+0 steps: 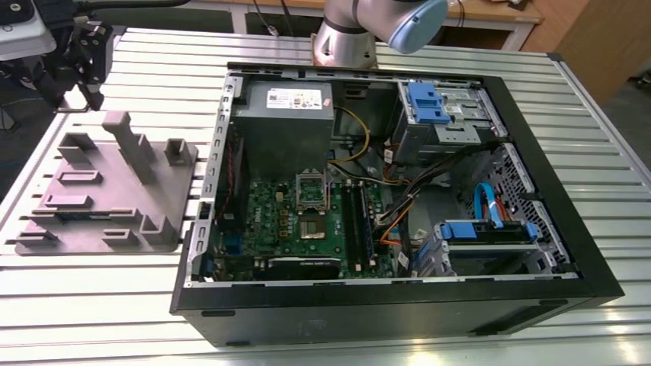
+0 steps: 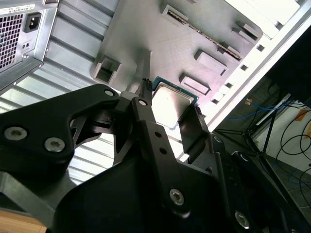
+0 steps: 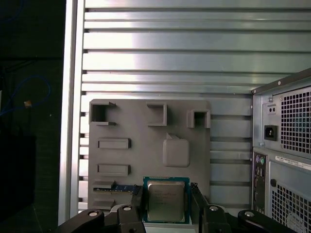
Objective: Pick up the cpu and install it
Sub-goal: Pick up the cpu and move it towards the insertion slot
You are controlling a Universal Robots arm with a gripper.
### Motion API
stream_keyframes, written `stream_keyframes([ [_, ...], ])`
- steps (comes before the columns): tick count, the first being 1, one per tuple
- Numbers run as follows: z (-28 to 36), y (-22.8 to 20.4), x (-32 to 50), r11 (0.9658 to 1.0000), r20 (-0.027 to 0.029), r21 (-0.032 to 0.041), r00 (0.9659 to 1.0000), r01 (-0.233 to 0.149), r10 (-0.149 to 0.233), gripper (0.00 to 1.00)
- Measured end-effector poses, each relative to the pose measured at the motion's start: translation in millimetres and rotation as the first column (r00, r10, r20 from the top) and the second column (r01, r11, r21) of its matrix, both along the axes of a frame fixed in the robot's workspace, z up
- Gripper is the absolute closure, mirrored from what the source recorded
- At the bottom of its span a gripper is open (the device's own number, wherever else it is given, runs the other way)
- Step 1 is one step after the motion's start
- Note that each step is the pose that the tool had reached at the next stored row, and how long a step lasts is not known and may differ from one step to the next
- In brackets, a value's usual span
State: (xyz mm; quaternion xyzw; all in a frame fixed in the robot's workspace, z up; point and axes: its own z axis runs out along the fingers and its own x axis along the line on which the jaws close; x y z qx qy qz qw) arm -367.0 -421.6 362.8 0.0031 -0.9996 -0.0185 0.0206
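The cpu (image 3: 166, 200), a small square chip with a pale metal top and a green rim, sits between the two black fingers (image 3: 137, 203) of my gripper (image 3: 166, 193) in both wrist views. The fingers press on two opposite edges of the cpu (image 2: 171, 104), so my gripper (image 2: 170, 99) is shut on it. Behind it lies the grey plastic tray (image 3: 146, 145). In the exterior view my gripper (image 1: 87, 76) hangs at the far left, above the tray's far end (image 1: 102, 191). The green motherboard (image 1: 305, 221) lies in the open computer case (image 1: 397, 290), its socket (image 1: 310, 226) uncovered.
The tray (image 1: 61, 229) carries upright posts (image 1: 127, 141) and low blocks. The case holds a grey power supply (image 1: 285, 122), blue drive brackets (image 1: 432, 103) and loose cables (image 1: 407, 202). The arm's base (image 1: 346, 42) stands behind the case. The slatted table (image 1: 102, 305) ends just past the tray.
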Motion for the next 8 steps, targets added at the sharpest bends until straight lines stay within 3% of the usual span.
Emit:
stream_keyframes([
  [8,0.1,0.0,4.3,1.0000,0.0000,0.0000,1.0000,0.000,0.000,0.53],
])
